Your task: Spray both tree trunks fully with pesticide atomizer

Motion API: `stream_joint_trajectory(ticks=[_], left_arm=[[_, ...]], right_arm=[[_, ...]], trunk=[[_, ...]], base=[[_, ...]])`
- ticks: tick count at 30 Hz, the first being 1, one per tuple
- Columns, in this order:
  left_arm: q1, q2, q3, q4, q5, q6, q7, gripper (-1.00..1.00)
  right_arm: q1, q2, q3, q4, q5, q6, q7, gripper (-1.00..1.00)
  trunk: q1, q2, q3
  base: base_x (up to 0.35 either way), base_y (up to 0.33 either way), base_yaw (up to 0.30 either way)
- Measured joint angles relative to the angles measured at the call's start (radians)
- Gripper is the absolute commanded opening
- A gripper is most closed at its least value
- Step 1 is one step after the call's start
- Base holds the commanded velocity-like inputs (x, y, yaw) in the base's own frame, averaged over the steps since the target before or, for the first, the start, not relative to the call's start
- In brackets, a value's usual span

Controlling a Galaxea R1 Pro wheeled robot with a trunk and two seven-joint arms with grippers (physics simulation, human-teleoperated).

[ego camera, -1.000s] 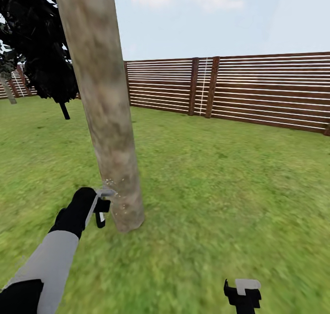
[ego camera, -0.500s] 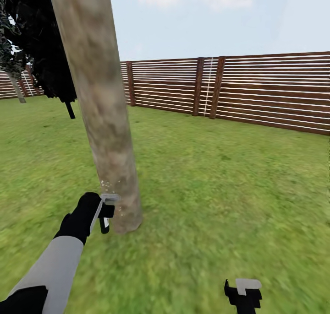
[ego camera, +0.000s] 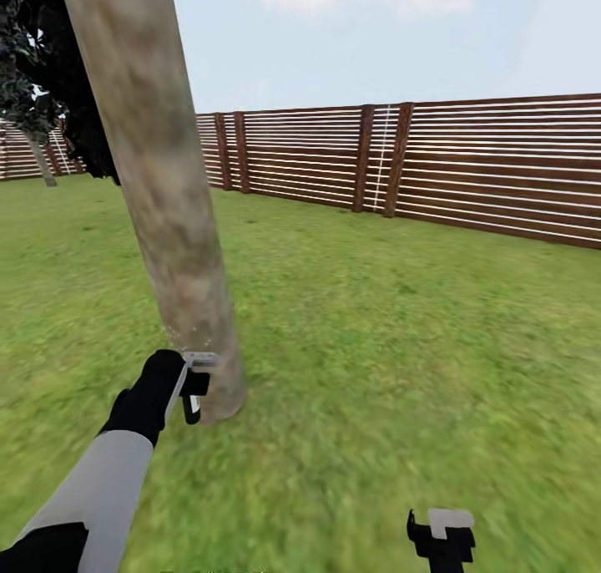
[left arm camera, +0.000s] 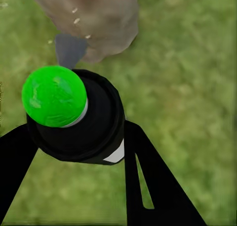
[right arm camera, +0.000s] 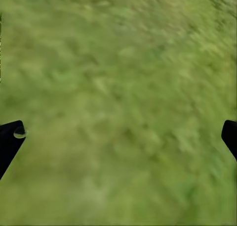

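A thick, mottled grey-brown tree trunk (ego camera: 167, 205) rises from the grass at left. Down at its foot my left gripper (ego camera: 191, 387) is shut on the pesticide atomizer (ego camera: 197, 362), whose grey-white head nearly touches the bark. In the left wrist view the atomizer's dark body (left arm camera: 91, 124) with a bright green round end sits between my black fingers (left arm camera: 148, 181), and its grey nozzle points at the trunk base (left arm camera: 98, 18), where a few pale specks show. My right gripper (ego camera: 442, 540) hangs low over bare grass, open, its fingertips (right arm camera: 10, 142) far apart.
A brown slatted fence (ego camera: 467, 164) runs across the back. A near-black conifer (ego camera: 71, 97) stands behind the trunk, and a thin grey trunk (ego camera: 39, 159) leans far off at the left. Lawn (ego camera: 401, 322) spreads wide to the right.
The trunk sits a little further left in the picture. My left gripper stays at the trunk's foot with the atomizer. The pale droplets seen on the bark earlier have thinned.
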Motion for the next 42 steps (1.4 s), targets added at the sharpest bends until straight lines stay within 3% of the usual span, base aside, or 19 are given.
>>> stream_joint_trajectory(ticks=[2,5,7,9,10,11,12,14,15,17,18,19,20,23,26,29,32,36,42], left_arm=[[0.0,0.01,0.004,0.0,-0.005,-0.001,0.0,-1.0],[0.001,0.085,0.049,0.002,-0.016,-0.001,-0.005,-1.0],[0.008,0.097,0.055,0.01,0.0,-0.002,-0.005,-1.0],[0.032,0.077,0.052,0.014,0.012,-0.004,-0.005,-1.0],[0.038,0.039,0.048,0.015,0.005,-0.005,-0.005,-1.0],[0.041,0.001,0.044,0.014,0.022,-0.005,-0.004,-1.0],[0.042,-0.013,0.042,0.013,0.008,-0.006,-0.003,-1.0],[0.043,-0.015,0.045,0.01,-0.008,-0.006,-0.003,-1.0],[0.044,-0.003,0.049,0.008,-0.015,-0.007,-0.002,-1.0],[0.052,0.059,0.054,0.005,-0.024,-0.007,-0.002,-1.0],[0.055,0.102,0.055,0.009,-0.01,-0.007,-0.002,-1.0],[0.056,0.119,0.055,0.011,-0.02,-0.007,-0.002,-1.0],[0.071,0.13,0.053,0.014,-0.005,-0.024,-0.001,-1.0],[0.084,0.105,0.05,0.018,0.009,-0.087,0.003,-1.0],[0.086,0.033,0.049,0.039,0.011,-0.106,0.003,-1.0],[0.086,0.018,0.053,0.033,-0.001,-0.108,0.014,-1.0],[0.086,0.037,0.057,0.032,-0.014,-0.109,0.042,-1.0],[0.097,0.1,0.057,0.055,-0.016,-0.107,0.08,-1.0],[0.108,0.089,0.054,0.099,-0.003,-0.107,0.082,-1.0]], right_arm=[[0.0,0.0,0.0,0.0,0.001,0.0,0.0,1.0],[0.0,0.0,0.0,0.0,0.001,0.0,0.0,1.0],[0.0,0.0,0.0,0.0,0.001,0.0,0.0,1.0],[0.0,0.0,0.0,0.0,0.001,0.0,0.0,1.0],[0.0,0.0,0.0,0.001,0.001,0.0,0.0,1.0],[0.0,0.0,0.0,0.001,0.001,0.0,0.0,1.0],[0.0,0.0,0.0,0.001,0.001,0.0,0.0,1.0],[0.0,0.0,0.0,0.001,0.002,0.0,0.0,1.0],[0.0,0.0,0.0,0.001,0.002,0.0,0.0,1.0],[0.0,0.0,0.0,0.001,0.002,0.0,0.0,1.0],[0.0,0.0,0.0,0.001,0.002,0.0,0.0,1.0],[0.0,0.0,0.0,0.001,0.002,0.0,0.0,1.0],[0.0,0.0,0.0,0.001,0.001,0.0,0.0,1.0],[0.0,0.0,0.0,0.002,0.001,0.0,0.0,1.0],[0.0,0.0,0.0,0.002,0.002,0.0,0.0,1.0],[0.0,0.0,0.0,0.002,0.002,0.0,0.0,1.0],[0.0,0.0,0.0,0.002,0.002,0.0,0.0,1.0],[0.0,-0.002,0.0,0.001,0.003,0.0,0.001,1.0],[0.0,-0.003,0.0,0.001,0.003,0.0,0.001,1.0]], trunk=[[0.0,0.0,0.0],[0.0,0.0,0.0],[0.0,0.0,0.0],[0.0,0.0,0.0],[0.0,0.0,0.0],[0.0,0.0,0.0],[0.0,0.0,0.0],[0.0,0.0,0.0],[0.0,0.0,0.0],[0.0,0.0,0.0],[0.0,0.0,0.0],[0.0,0.0,0.0],[0.0,0.0,0.0],[0.0,0.0,0.0],[0.0,0.0,0.0],[0.0,0.0,0.0],[0.0,0.0,0.0],[0.0,0.0,0.0],[0.0,0.0,0.0]], base=[[0.003,-0.277,0.273],[0.057,-0.277,0.138],[0.035,-0.277,0.028],[0.008,-0.277,0.006],[0.002,-0.277,0.002],[0.001,-0.277,0.001],[0.043,-0.277,0.0],[0.075,-0.277,0.0],[0.087,-0.277,0.0],[0.08,-0.277,0.0],[0.036,-0.277,0.0],[0.012,-0.277,0.055],[0.006,-0.277,0.154],[0.002,-0.277,0.236],[0.0,-0.277,0.272],[0.081,-0.268,0.276],[0.203,-0.221,0.098],[0.142,-0.236,0.009],[0.011,-0.273,0.0]])
